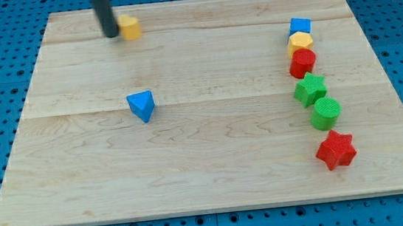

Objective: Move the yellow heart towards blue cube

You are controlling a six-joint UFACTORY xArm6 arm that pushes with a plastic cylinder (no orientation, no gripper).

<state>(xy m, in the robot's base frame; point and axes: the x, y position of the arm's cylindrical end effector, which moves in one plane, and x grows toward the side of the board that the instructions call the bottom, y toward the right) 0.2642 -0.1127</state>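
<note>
My tip (111,35) rests on the board near the view's top left, touching or almost touching the left side of a small yellow block (131,27), which looks like the yellow heart. The blue cube (300,25) sits far off at the view's upper right, at the top of a column of blocks. A second yellow block (300,42), rounded and roughly hexagonal, lies directly below the blue cube and touches it.
Below the second yellow block run a red rounded block (302,63), a green star (310,88), a green cylinder (325,113) and a red star (335,150). A blue triangle (141,105) lies left of centre. The wooden board (208,186) sits on a blue pegboard.
</note>
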